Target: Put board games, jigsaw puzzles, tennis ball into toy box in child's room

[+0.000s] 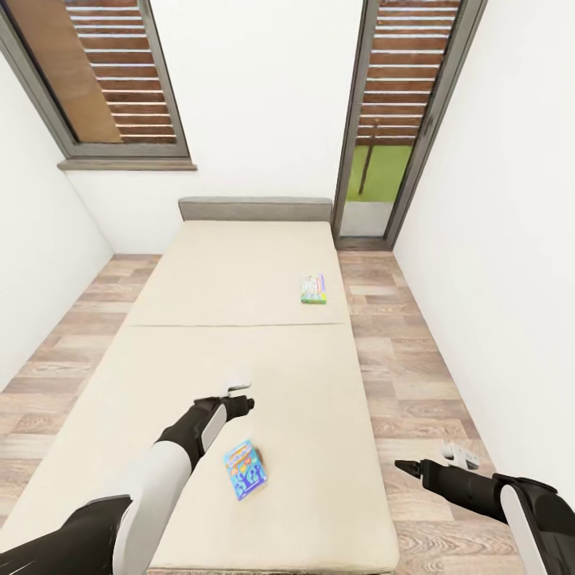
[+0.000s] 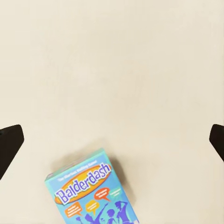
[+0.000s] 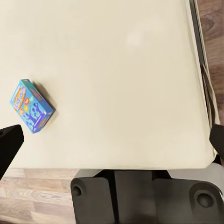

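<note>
Balderdash box [image 2: 91, 193] — lower end cut off; far game [image 1: 313, 289] — print unreadable.

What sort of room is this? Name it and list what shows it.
Most likely a child's bedroom: a long cream bed with a grey headboard, a blue Balderdash board game box and a second game box lying on it, and a shuttered window.

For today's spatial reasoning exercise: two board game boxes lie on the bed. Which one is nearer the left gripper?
The blue Balderdash box, just below the left gripper; the green box lies farther up the bed.
</note>
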`<state>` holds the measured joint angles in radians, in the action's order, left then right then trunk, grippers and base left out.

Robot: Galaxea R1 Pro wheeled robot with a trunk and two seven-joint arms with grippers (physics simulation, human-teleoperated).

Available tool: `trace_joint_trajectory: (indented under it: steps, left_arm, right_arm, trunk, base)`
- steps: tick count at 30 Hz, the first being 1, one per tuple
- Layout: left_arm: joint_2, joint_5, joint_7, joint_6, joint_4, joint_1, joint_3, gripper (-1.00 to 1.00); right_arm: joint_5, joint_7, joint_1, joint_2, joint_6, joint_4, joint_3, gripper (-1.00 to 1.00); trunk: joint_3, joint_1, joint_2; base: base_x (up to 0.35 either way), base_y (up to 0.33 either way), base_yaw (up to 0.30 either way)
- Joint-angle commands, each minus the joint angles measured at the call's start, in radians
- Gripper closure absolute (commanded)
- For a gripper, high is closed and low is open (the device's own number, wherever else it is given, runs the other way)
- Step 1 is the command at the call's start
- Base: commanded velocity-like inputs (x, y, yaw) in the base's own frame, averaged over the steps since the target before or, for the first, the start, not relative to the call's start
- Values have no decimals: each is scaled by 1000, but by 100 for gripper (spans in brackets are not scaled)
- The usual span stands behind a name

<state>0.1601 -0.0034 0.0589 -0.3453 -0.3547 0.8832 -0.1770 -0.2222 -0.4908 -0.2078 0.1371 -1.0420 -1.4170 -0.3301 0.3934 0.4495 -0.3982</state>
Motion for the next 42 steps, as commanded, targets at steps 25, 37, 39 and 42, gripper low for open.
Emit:
trace_joint_trajectory:
  steps: [25, 37, 39, 42]
  left_arm:
    - [-1, -1, 35, 8, 3, 0, -4, -100]
    - [0, -3, 35, 9, 3, -1, -3, -100]
    - [0, -3, 35, 9, 3, -1, -3, -100]
    - [0, -3, 35, 9, 3, -1, -3, -100]
  right_arm:
    - [3, -3, -1, -2, -5, 0, 5, -100]
    - [3, -3, -1, -2, -5, 0, 5, -100]
    - [4, -3, -1, -2, -5, 0, 5, -100]
    - [6, -3, -1, -4, -5, 0, 5, -100]
  trunk:
    - [43, 0, -2]
    - [62, 0, -2]
    - [66, 0, -2]
    - [71, 0, -2]
  base:
    - [0, 0, 0]
    - [0, 0, 0]
    - [0, 0, 0]
    - [0, 0, 0]
